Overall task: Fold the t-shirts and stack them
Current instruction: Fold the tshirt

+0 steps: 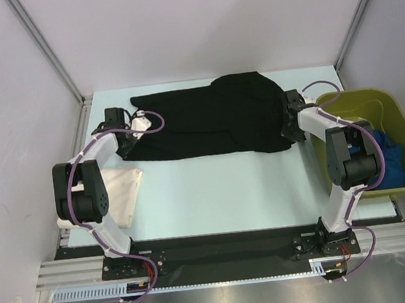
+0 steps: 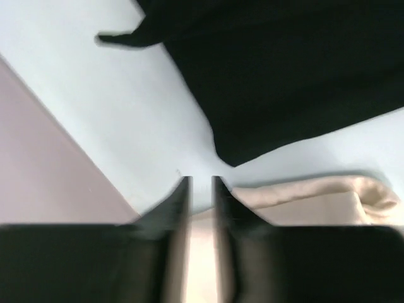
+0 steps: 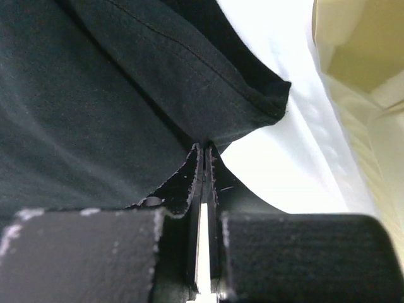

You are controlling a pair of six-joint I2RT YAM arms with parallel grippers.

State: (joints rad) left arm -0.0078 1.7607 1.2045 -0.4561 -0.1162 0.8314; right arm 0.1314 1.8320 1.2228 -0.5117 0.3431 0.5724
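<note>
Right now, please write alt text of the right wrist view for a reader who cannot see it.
The right end effector is shut on a folded edge of the black t-shirt. Pale table lies beyond, olive-green bin at upper right.

The black t-shirt (image 1: 206,122) was plain and unprinted, its hem stitched in matching dark thread. The cream t-shirt (image 1: 123,193) was an unpatterned off-white. The blue t-shirt (image 1: 390,150) was a bright, solid blue against the olive-green bin (image 1: 403,110). The bench (image 1: 222,193) was a pale mint blue. The left arm (image 1: 83,194) and right arm (image 1: 354,167) were black and white, with purple cables (image 1: 159,120). The left end effector (image 2: 201,183) had black fingers. The right end effector (image 3: 205,148) was black too, flecked with whitish scuffs. The walls (image 1: 7,108) were pale lilac-grey.
</note>
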